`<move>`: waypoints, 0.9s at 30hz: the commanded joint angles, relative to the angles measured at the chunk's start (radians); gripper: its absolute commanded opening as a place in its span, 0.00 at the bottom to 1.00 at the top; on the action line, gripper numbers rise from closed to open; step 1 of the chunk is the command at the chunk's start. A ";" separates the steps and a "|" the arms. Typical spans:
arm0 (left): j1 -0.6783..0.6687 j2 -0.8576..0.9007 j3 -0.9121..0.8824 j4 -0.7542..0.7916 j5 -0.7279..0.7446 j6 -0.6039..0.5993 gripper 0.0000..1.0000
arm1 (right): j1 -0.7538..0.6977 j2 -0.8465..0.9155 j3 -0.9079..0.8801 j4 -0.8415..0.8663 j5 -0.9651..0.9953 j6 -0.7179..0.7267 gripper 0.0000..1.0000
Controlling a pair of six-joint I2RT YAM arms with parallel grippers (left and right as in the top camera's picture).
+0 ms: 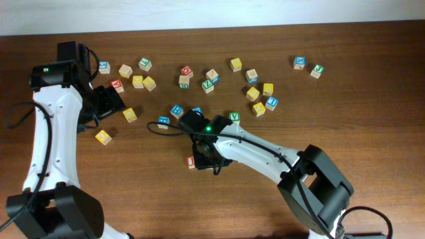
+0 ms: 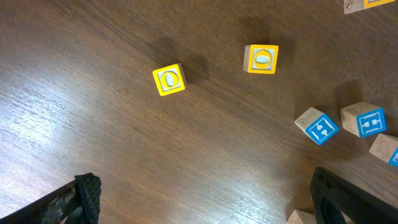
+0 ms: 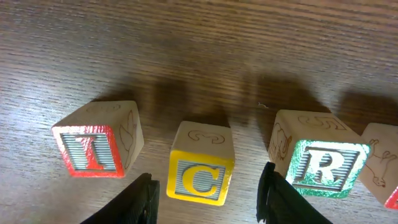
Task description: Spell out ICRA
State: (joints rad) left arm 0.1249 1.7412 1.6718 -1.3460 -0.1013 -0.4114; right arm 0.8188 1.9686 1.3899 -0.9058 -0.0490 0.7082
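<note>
In the right wrist view three wooden cubes stand in a row: a red I [image 3: 94,149], a yellow C [image 3: 200,167] and a green R [image 3: 320,158]. A fourth cube [image 3: 380,163] with a red edge is cut off at the right, and its letter does not show. My right gripper [image 3: 209,179] is open and straddles the C cube with a gap on each side. From overhead this gripper [image 1: 207,157] covers the row, and only the red I cube [image 1: 191,161] peeks out. My left gripper [image 2: 204,186] is open over bare wood, at the table's left [image 1: 106,103].
Two yellow cubes [image 2: 168,79] [image 2: 261,58] and blue-faced cubes [image 2: 316,126] [image 2: 364,120] lie ahead of the left gripper. Several loose cubes are scattered across the far half of the table [image 1: 372,133], among them a green V cube [image 1: 234,117] just behind the right arm.
</note>
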 commanded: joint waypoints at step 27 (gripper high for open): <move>0.004 -0.001 0.002 -0.002 0.003 -0.002 0.99 | 0.005 0.036 -0.032 0.077 0.062 0.015 0.24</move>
State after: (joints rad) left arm 0.1249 1.7412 1.6718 -1.3460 -0.1013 -0.4114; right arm 0.8188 1.9930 1.3628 -0.8284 -0.0257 0.7227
